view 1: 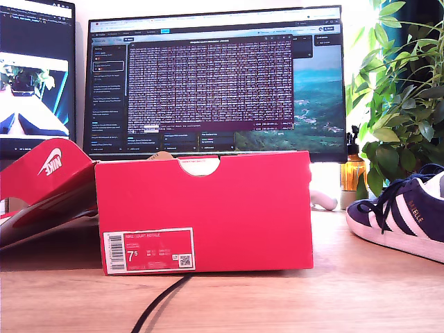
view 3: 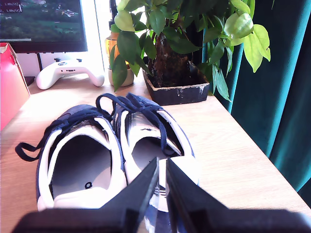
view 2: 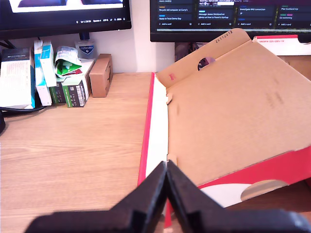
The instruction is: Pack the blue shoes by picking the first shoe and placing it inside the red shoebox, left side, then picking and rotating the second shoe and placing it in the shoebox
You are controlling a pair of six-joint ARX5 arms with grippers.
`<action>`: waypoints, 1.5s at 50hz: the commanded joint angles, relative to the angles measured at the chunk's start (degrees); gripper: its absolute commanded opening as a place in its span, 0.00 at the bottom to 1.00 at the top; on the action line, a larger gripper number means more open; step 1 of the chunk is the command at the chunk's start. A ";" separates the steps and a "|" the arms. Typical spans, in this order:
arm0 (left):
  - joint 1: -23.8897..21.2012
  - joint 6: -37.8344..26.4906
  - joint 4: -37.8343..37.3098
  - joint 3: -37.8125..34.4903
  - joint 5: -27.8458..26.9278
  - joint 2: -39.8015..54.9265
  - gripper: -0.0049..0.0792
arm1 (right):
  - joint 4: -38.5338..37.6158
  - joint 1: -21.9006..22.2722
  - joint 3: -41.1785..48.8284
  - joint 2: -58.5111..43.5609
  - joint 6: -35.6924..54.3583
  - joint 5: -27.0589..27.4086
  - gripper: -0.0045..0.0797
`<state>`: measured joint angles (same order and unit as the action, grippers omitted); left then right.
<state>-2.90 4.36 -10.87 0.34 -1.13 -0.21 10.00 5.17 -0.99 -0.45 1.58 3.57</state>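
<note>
The red shoebox stands mid-table in the exterior view. Its lid, with a white swoosh, is folded open toward the exterior view's left. One blue shoe shows at the exterior view's right edge. Neither gripper appears in the exterior view. My first gripper is shut and empty. It hangs over the red rim of the open lid, whose brown cardboard inside faces up. My second gripper is shut just above the heel of one blue shoe. The other shoe lies beside it. Both have their toes toward the plant.
Two monitors stand behind the box. A potted plant, a white game controller and an amber bottle sit beyond the shoes. A black cable runs out from the box front. Small cartons line the wall.
</note>
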 commanded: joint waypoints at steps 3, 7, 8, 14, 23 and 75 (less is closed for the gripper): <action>0.04 0.13 -0.85 -1.75 0.07 -0.48 0.05 | -0.42 -0.02 0.66 0.39 0.00 -0.04 0.04; 0.04 0.13 -0.85 -1.75 0.07 -0.48 0.05 | -0.42 -0.02 0.66 0.39 0.02 -0.04 0.04; 0.04 0.13 -0.85 -1.75 0.07 -0.48 0.05 | -0.39 -0.02 0.66 0.39 0.00 -0.04 0.04; 0.04 0.13 -0.85 -1.75 0.07 -0.48 0.05 | -0.42 -0.02 0.66 0.39 0.02 -0.04 0.04; 0.04 0.17 -0.85 -1.75 -0.09 -0.48 0.05 | -0.42 -0.02 0.66 0.39 -0.87 -0.17 0.04; -1.84 -12.22 -11.17 27.78 -23.74 16.11 0.04 | 0.35 -0.04 -15.23 -8.41 -41.07 -17.20 0.04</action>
<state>-4.51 -1.87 -18.41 27.03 -24.23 12.16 9.06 5.17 -13.10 -6.63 -42.15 -12.99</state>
